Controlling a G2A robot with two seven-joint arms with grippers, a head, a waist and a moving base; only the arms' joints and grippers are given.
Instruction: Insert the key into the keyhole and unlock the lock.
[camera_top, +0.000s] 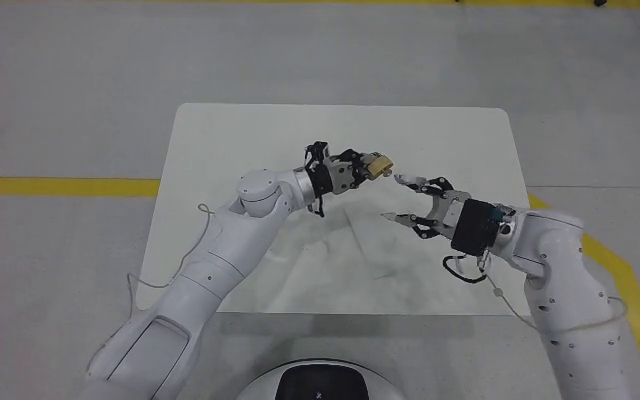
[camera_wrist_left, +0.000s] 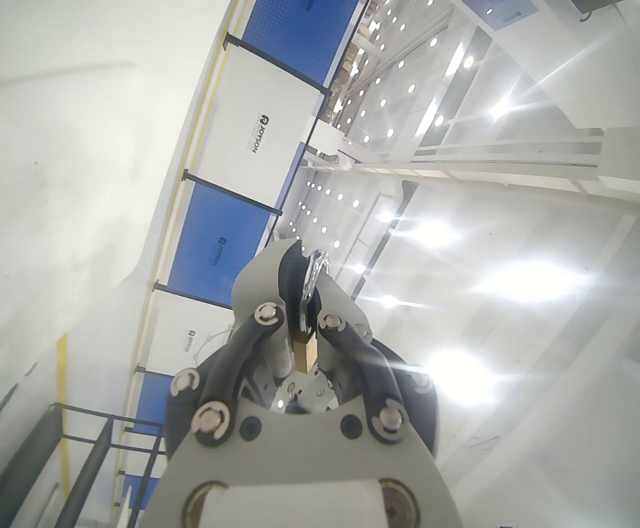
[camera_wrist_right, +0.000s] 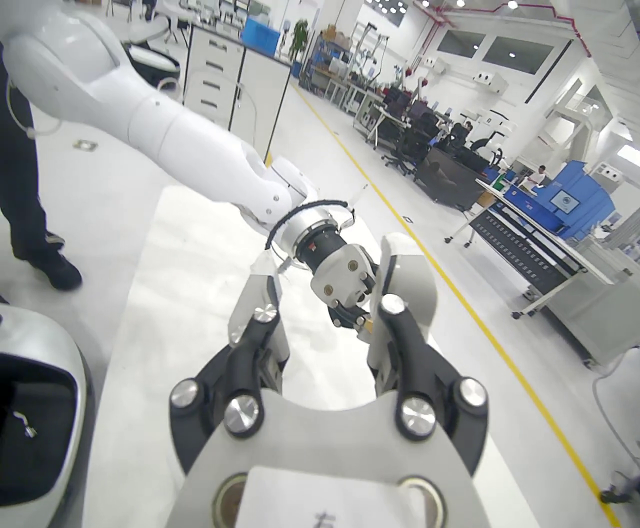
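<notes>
Table (camera_top: 250, 140) under lock (camera_wrist_left: 305, 352) in left pincer (camera_top: 380, 166)

Brass padlock (camera_wrist_left: 305, 352) clamped between the left fingers (camera_wrist_left: 257, 285).

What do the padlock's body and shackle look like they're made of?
On the padlock, the body looks like brass: a yellow-gold block with a dull sheen. The shackle looks like polished or plated steel: silvery, with bright glints from the lights. Neither can be confirmed by look alone.
</notes>
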